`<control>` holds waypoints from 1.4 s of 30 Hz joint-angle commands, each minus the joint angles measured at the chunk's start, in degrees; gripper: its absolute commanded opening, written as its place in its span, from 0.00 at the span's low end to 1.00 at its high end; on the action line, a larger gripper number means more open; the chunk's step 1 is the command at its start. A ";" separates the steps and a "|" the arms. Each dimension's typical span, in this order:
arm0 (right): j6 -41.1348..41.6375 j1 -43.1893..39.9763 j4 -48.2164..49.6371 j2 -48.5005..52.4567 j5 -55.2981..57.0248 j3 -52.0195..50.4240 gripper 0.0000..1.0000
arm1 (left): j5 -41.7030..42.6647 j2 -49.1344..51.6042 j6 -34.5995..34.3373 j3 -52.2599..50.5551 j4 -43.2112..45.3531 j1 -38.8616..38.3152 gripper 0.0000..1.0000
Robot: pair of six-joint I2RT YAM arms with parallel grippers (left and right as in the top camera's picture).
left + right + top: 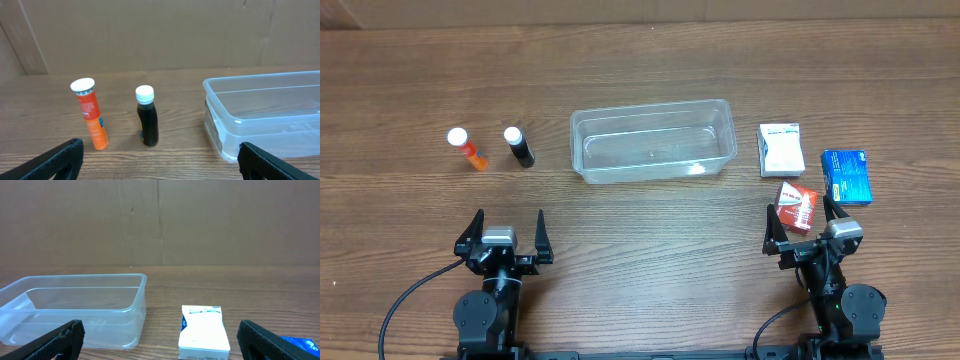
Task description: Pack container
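Frankly, little of the writing can be read; the orange tube (91, 117) carries a label with pale lettering and a small blue patch, too fine to make out; the dark bottle (147, 122) beside it shows no legible label; both wear white caps and stand upright on the wooden tabletop (650, 250), close together but not touching. The white box (204, 332) has a blue mark at one corner and grey lines of print on top, unreadable; the blue box (846, 176) bears white lettering and the red box (797, 207) a white panel with print, both too small to tell a brand.

The left hand (509, 218) has its fingers (52, 160) spread wide and holds nothing; it sits near the front edge of the tabletop, facing the tube and the bottle, well apart from them. The right hand (801, 212) is likewise spread wide, its fingers (55, 339) at the lower corners of its wrist view; from overhead the red box lies between their tips, and whether it touches either finger cannot be told.

The container (653, 140) rests open side up in the middle of the tabletop, between the bottle on its left and the white box on its right, touching neither; the wood shows through its clear floor.
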 commanded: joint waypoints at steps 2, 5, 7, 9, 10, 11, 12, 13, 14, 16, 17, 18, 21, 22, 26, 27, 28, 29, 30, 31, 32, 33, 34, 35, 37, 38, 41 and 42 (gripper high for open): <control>-0.22 -0.22 0.31 -0.61 -0.26 -0.59 1.00 | 0.20 -0.44 0.68 -0.20 -0.02 0.24 1.00; -0.22 -0.22 0.31 -0.61 -0.26 -0.59 1.00 | 0.20 -0.46 0.70 -0.20 -0.02 0.24 1.00; -0.22 -0.22 0.33 -0.61 -0.26 -0.59 1.00 | 0.20 -0.44 0.70 -0.20 -0.02 0.24 1.00; -0.22 -0.22 0.31 -0.61 -0.26 -0.59 1.00 | 0.20 -0.44 0.70 -0.20 -0.02 0.24 1.00; -0.22 -0.22 0.31 -0.61 -0.26 -0.59 1.00 | 0.20 -0.44 0.70 -0.20 -0.02 0.24 1.00; -0.22 -0.22 0.31 -0.61 -0.26 -0.59 1.00 | 0.20 -0.44 0.70 -0.20 -0.02 0.24 1.00; -0.22 -0.22 0.31 -0.61 -0.26 -0.59 1.00 | 0.20 -0.44 0.70 -0.20 -0.02 0.24 1.00; -0.22 -0.22 0.31 -0.61 -0.26 -0.59 1.00 | 0.20 -0.46 0.70 -0.20 -0.02 0.24 1.00; -0.22 -0.22 0.31 -0.61 -0.26 -0.59 1.00 | 0.20 -0.44 0.70 -0.20 -0.02 0.24 1.00; -0.20 -0.22 0.31 -0.61 -0.26 -0.59 1.00 | 0.20 -0.44 0.70 -0.20 -0.02 0.24 1.00; -0.20 -0.22 0.31 -0.61 -0.31 -0.59 1.00 | 0.20 -0.44 0.70 -0.20 -0.02 0.24 1.00; -0.20 -0.22 0.33 -0.61 -0.37 -0.59 1.00 | 0.20 -0.46 0.68 -0.20 0.00 0.24 1.00; -0.20 -0.22 0.31 -0.61 -0.52 -0.59 1.00 | 0.15 -0.44 0.70 -0.20 -0.07 0.24 1.00; -0.20 -0.22 0.31 -0.61 -0.52 -0.59 1.00 | 0.15 -0.44 0.70 -0.20 -0.02 0.24 1.00; 2.69 -0.22 0.33 -0.61 -0.92 -0.59 1.00 | 0.20 -0.44 0.66 -0.20 -0.11 0.24 1.00; 5.11 -0.22 0.33 -0.61 -0.92 -0.57 1.00 | 0.20 -0.44 0.61 -0.20 -0.07 0.24 1.00; 7.23 -0.24 0.31 -0.55 -0.92 -0.57 1.00 | 0.02 -0.44 -0.24 -0.20 -0.09 0.24 1.00; 8.31 -0.22 0.31 -0.46 -0.92 -0.57 1.00 | -0.07 -0.44 -2.10 -0.20 -0.11 0.24 1.00; 9.57 -0.22 0.28 -0.20 -0.92 -0.48 1.00 | 0.00 -0.44 -4.85 -0.20 -0.11 0.24 1.00; 10.60 -0.24 -0.55 0.13 -0.92 0.02 1.00 | 0.02 -0.44 -7.58 0.09 -0.48 0.24 1.00; 10.60 -0.22 -2.16 0.48 -0.87 0.94 1.00 | 0.02 -0.44 -8.31 0.57 -1.09 0.24 1.00; 10.58 -0.24 -4.83 1.20 -0.42 2.64 1.00 | 0.04 -0.44 -8.37 1.75 -2.36 0.24 1.00; 10.56 -0.24 -8.92 2.78 1.09 5.75 1.00 | -0.04 -0.13 -8.35 4.83 -5.33 0.24 1.00; 10.56 -0.24 -10.73 3.85 2.03 7.65 1.00 | -0.26 0.52 -8.35 6.78 -6.62 0.24 1.00; 10.56 -0.24 -14.12 7.04 3.37 12.41 1.00 | -1.55 4.13 -7.91 12.11 -8.79 0.24 1.00; 10.54 -0.24 -15.67 9.27 3.63 15.19 1.00 | -2.03 6.51 -7.89 14.56 -9.27 0.24 1.00; 10.54 -0.24 -21.09 18.32 3.63 24.46 1.00 | -2.97 19.39 -7.93 25.27 -12.20 0.24 1.00; 10.54 -0.24 -23.37 21.92 3.63 27.71 1.00 | -2.95 24.48 -7.93 29.40 -14.34 0.24 1.00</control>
